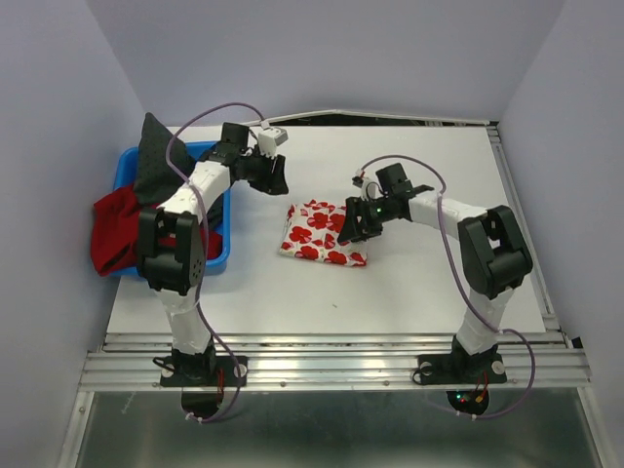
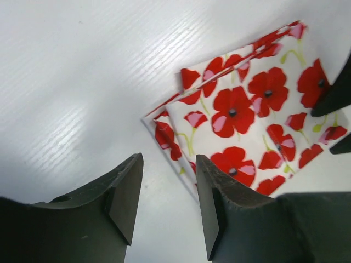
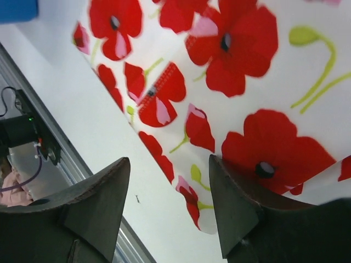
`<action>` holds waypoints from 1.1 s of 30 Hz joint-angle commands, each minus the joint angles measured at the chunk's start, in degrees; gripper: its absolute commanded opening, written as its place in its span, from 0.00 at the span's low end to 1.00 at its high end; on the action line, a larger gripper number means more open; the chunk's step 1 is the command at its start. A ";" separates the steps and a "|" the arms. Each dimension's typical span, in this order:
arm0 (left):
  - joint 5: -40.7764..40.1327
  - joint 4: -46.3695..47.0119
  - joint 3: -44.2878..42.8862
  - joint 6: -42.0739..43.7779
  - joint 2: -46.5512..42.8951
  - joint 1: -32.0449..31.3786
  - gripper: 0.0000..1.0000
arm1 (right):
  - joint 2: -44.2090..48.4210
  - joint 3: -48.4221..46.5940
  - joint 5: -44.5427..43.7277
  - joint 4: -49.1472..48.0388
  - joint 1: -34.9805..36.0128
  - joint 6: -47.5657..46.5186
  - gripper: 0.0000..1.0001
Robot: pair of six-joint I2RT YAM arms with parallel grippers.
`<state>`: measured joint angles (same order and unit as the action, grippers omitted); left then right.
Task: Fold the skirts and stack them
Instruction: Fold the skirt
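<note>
From above, the flower-print skirt [image 1: 323, 233] is lying folded into a neat rectangle in the middle of the surface [image 1: 409, 292], so its fold seems done. The left hand [image 1: 273, 177] is hovering just beside its far-left corner, the arm bending over the blue bin [image 1: 218, 255], where the deep-red skirt [image 1: 115, 232] and dark grey skirt [image 1: 154, 161] are waiting. Fetching one isn't the next move yet, with both hands still at the flower-print skirt. The right hand [image 1: 351, 226] is hanging at the folded skirt's right edge.

In the left wrist view, the fingers [image 2: 123, 192] are standing apart, gripping nothing, with the skirt's corner just ahead.

In the right wrist view, the fingers [image 3: 104, 203] are gaping too, empty, over the skirt's edge.
</note>
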<state>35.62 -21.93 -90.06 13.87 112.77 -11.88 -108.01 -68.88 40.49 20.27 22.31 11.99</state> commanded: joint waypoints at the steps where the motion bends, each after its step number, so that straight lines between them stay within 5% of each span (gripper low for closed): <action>1: 0.77 2.94 5.32 0.37 -9.23 -3.32 0.53 | 5.78 -6.17 0.91 0.82 0.11 -0.31 0.65; 11: -3.00 9.01 23.42 -3.05 -10.73 -9.03 0.47 | 2.02 -5.04 -7.26 1.08 0.11 -1.09 0.65; 21: -6.44 10.94 27.66 -4.99 -6.86 -13.25 0.47 | -7.39 -6.70 -27.30 4.07 -1.29 -5.39 0.62; 29: -8.27 14.46 29.24 -5.17 -17.83 -15.90 0.59 | -3.45 -7.05 -29.76 4.16 -3.76 -13.65 0.63; 31: -11.08 14.99 28.63 -4.82 -23.80 -15.02 0.68 | -0.99 -9.33 -32.31 4.51 -3.76 -14.79 0.64; 33: -14.50 15.25 27.40 -4.12 -29.85 -14.23 0.94 | 1.20 -11.88 -32.76 7.04 -3.76 -15.15 0.68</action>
<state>26.83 -9.30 -60.47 8.71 95.61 -28.01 -111.53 -76.16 14.57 22.68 19.20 1.43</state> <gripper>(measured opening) 0.751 0.660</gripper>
